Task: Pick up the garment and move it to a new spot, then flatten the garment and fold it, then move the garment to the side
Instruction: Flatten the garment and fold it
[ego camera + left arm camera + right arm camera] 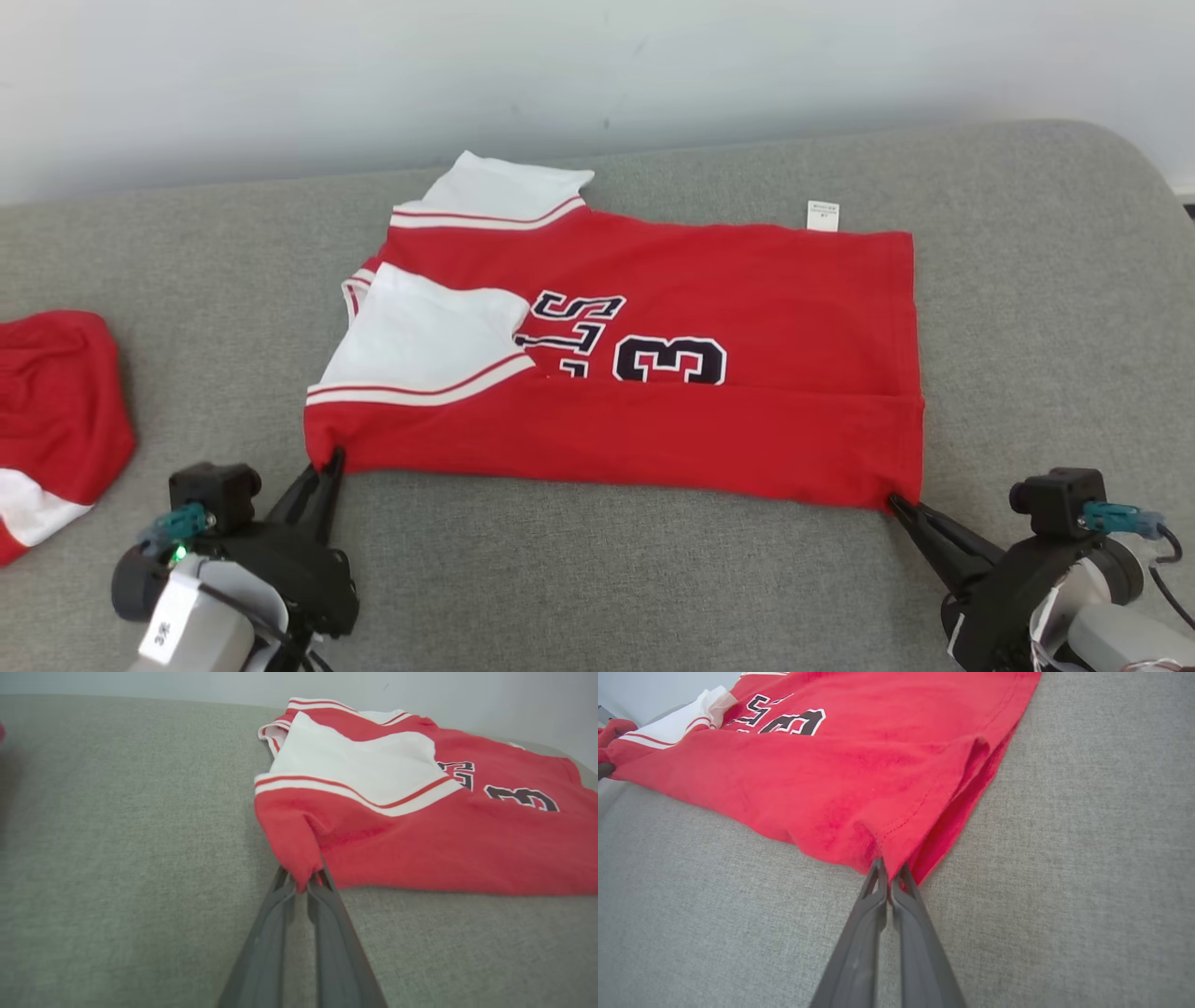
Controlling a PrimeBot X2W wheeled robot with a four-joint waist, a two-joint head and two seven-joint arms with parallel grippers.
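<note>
Head camera: high, facing forward and down; garment (pixel 747 280) whole at 12 o'clock. Wrist cameras: low, close, sighting along left gripper (pixel 302 882) and right gripper (pixel 889 872) to its 7 and 5 o'clock corners. All three share that near edge.

At bottom centre my claw (pixel 890 879) pinches a corner of the red jersey (pixel 840 779), spread upper left on grey cushion (pixel 1064 868).

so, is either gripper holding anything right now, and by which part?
Both hold the red jersey. The left gripper pinches its near sleeve-side corner, and the right gripper pinches its near hem corner.
</note>
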